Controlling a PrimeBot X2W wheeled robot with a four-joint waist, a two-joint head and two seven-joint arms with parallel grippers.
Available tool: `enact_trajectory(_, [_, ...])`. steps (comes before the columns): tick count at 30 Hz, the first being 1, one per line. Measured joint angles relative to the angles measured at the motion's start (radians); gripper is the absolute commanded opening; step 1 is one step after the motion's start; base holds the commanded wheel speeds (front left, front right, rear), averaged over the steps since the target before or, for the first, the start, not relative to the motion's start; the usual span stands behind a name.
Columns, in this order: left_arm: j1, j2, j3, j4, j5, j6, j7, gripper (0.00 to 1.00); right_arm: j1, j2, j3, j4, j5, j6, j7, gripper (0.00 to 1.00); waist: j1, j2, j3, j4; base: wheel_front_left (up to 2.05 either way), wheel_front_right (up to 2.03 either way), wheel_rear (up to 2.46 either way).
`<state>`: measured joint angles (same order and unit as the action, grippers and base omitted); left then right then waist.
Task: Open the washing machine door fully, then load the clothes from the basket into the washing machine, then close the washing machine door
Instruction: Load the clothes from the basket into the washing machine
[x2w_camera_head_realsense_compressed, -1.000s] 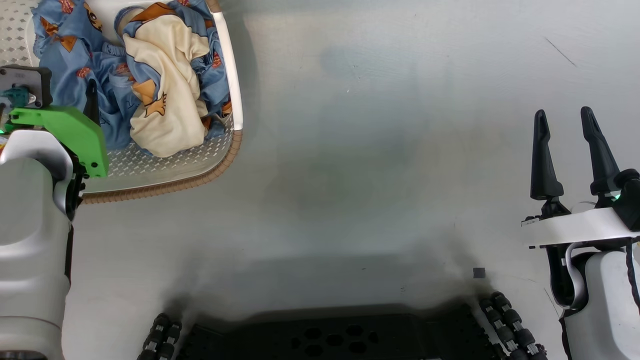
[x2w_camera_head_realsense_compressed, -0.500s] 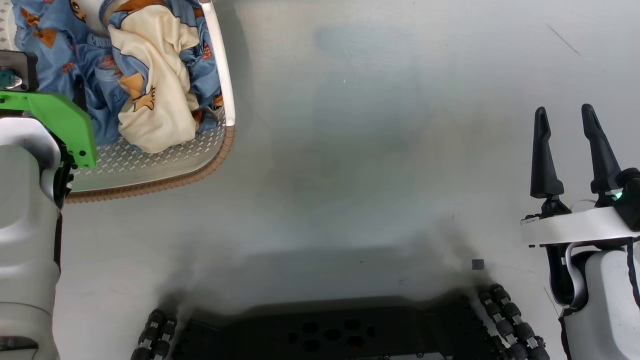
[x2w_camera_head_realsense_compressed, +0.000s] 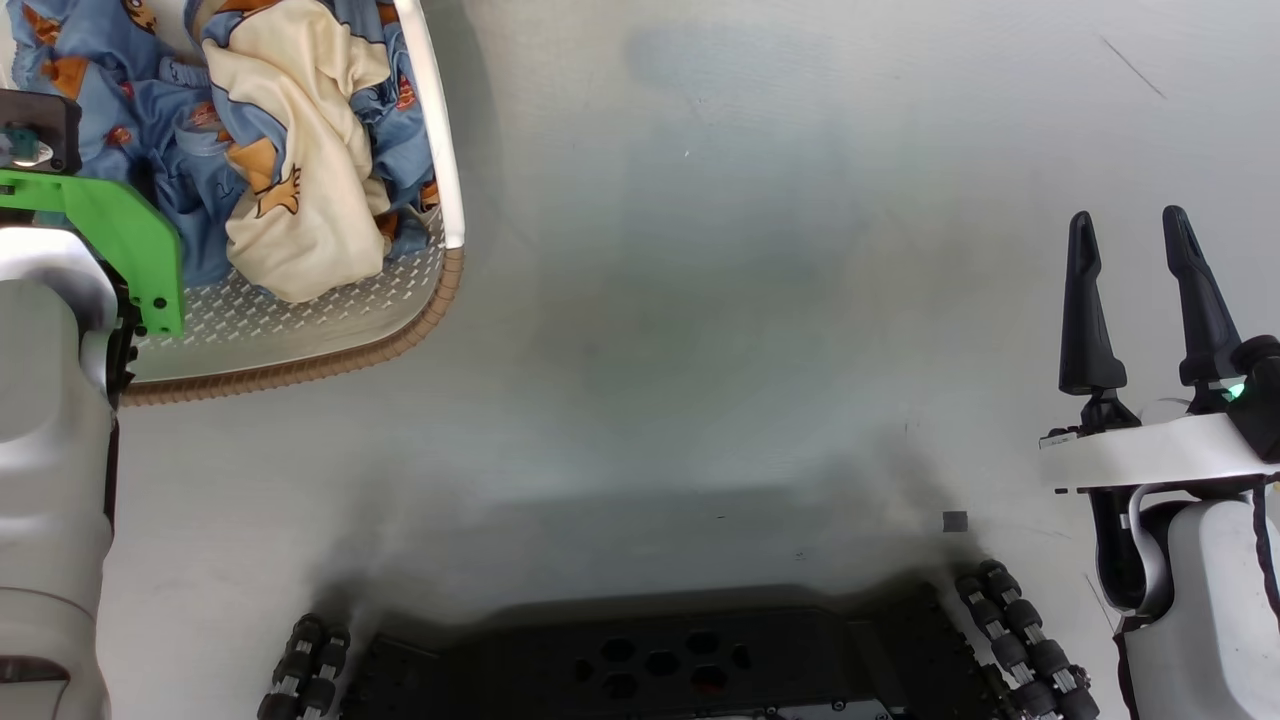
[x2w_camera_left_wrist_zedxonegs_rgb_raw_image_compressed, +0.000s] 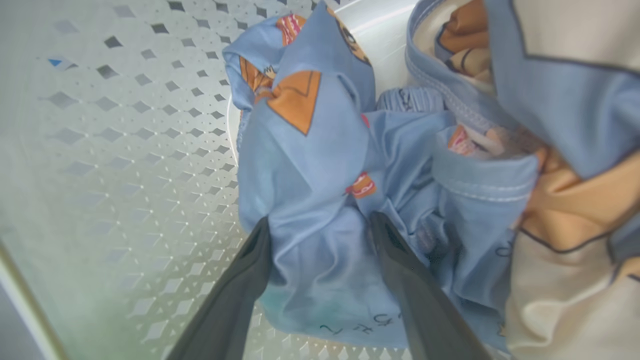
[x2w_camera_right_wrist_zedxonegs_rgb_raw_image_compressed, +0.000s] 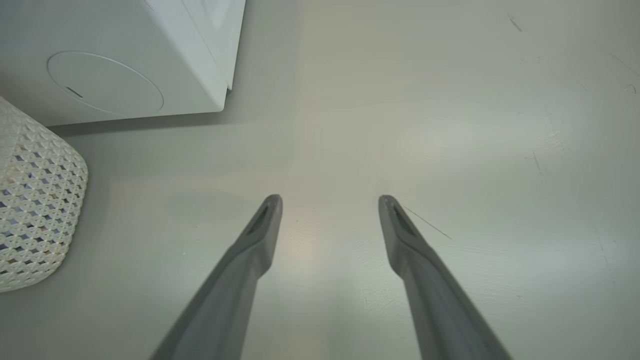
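Head view: at 10 o'clock the cream perforated plastic basket with a brown woven-look rim (x2w_camera_head_realsense_compressed: 300, 366) sits on the pale grey floor (x2w_camera_head_realsense_compressed: 700, 300). It holds the crumpled light blue and cream clothes (x2w_camera_head_realsense_compressed: 290, 190). At 3 o'clock the right jaws stand released over the floor.

Left wrist view: the left jaws are spread, unclenched, with a fold of blue cloth between their dark fingers (x2w_camera_left_wrist_zedxonegs_rgb_raw_image_compressed: 235, 290).

Right wrist view: the big white washing machine (x2w_camera_right_wrist_zedxonegs_rgb_raw_image_compressed: 125, 60) shows a corner at 10 o'clock, and the basket wall is at 9.

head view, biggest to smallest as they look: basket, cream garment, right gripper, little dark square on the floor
1. basket, though cut off by the frame
2. cream garment
3. right gripper, open; it's nearer the camera, so this rank is for looks only
4. dark square, tiny
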<state>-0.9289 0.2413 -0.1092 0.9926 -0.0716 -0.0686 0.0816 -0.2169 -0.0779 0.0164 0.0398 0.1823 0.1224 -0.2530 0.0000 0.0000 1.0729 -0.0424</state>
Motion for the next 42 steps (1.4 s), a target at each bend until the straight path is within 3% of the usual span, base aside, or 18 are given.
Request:
enact_trajectory(6, [-0.008,0.001,-0.013,0.036,0.006,0.0,0.02,0.98,0.0,0.002,0.0,-0.001,0.0,0.0,0.0,1.0,0.0,0.0,0.004,-0.009,0.0,0.0,0.0])
enact_trajectory(7, [-0.011,0.001,-0.013,0.037,0.006,0.0,0.019,0.67,0.0,0.003,-0.001,-0.001,0.0,0.0,0.0,1.0,0.0,0.0,0.004,-0.011,0.0,0.0,0.0])
enact_trajectory(8, [-0.015,0.001,-0.013,0.038,0.006,0.0,0.018,0.43,0.0,0.004,-0.001,-0.001,0.0,0.0,0.0,1.0,0.0,0.0,0.004,-0.012,0.0,0.0,0.0])
enact_trajectory(9, [-0.017,0.001,-0.013,0.039,0.005,0.0,0.016,0.28,0.0,0.004,-0.001,-0.001,0.0,0.0,0.0,1.0,0.0,0.0,0.004,-0.014,0.0,0.0,0.0])
enact_trajectory(10, [-0.02,0.001,-0.013,0.04,0.005,0.0,0.012,0.0,0.0,0.004,-0.002,-0.001,0.0,0.0,0.0,1.0,0.0,0.0,0.004,-0.015,0.0,0.0,0.0])
enact_trajectory(22, [-0.023,-0.022,-0.011,0.068,-0.011,-0.012,-0.072,0.0,-0.004,0.009,-0.025,-0.008,0.0,0.0,0.0,1.0,0.0,0.0,-0.032,-0.025,0.0,0.0,0.0])
enact_trajectory(42, [0.035,-0.068,0.011,0.101,-0.05,-0.029,-0.252,0.0,-0.025,-0.003,-0.012,0.022,-0.007,0.0,0.0,1.0,0.0,0.0,-0.169,0.015,0.0,0.0,0.0])
